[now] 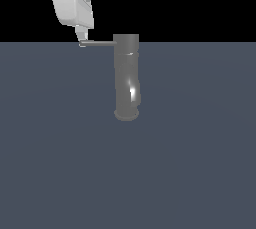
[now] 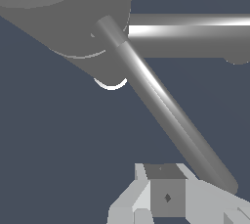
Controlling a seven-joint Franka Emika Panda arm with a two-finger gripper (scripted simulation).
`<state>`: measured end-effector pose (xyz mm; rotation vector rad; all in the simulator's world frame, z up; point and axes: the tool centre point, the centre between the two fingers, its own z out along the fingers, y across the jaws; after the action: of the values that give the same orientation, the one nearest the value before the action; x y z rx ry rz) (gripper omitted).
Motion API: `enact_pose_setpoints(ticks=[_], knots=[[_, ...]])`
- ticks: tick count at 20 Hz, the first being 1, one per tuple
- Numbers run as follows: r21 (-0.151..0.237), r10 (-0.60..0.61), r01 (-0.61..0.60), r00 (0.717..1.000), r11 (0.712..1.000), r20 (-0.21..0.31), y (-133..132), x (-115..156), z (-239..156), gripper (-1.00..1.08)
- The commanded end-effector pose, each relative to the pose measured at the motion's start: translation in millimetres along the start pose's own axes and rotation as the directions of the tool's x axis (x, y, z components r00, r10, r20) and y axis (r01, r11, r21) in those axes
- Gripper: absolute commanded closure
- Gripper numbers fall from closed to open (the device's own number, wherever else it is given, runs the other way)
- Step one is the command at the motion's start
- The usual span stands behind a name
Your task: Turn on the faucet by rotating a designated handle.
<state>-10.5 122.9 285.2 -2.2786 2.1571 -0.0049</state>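
Standing mid-surface (image 1: 60,173) you've got the faucet (image 1: 126,78), upright, w/ the handle (image 1: 99,43) sticking out sideways from its top toward the exterior view's left. Your gripper (image 1: 81,39) sits right at the handle's tip, prob touching; can't tell if jaws are open or clenched. Rotation looks barely begun imo, most of the turn's left.

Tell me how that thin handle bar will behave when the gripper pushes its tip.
The handle looks like rigid metal, so it probably swings without bending. Its glossy finish suggests the gripper could slip off the end.
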Motion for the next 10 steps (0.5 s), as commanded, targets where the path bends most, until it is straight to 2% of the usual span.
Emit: enact_pose_setpoints(ticks=[1, 10], knots=[[-0.002, 0.003, -0.003, 1.000, 1.000, -0.001, 5.6, 7.3, -0.2, 1.08], [-0.003, 0.003, -0.003, 1.000, 1.000, -0.001, 28.4, 31.8, -0.1, 1.08]])
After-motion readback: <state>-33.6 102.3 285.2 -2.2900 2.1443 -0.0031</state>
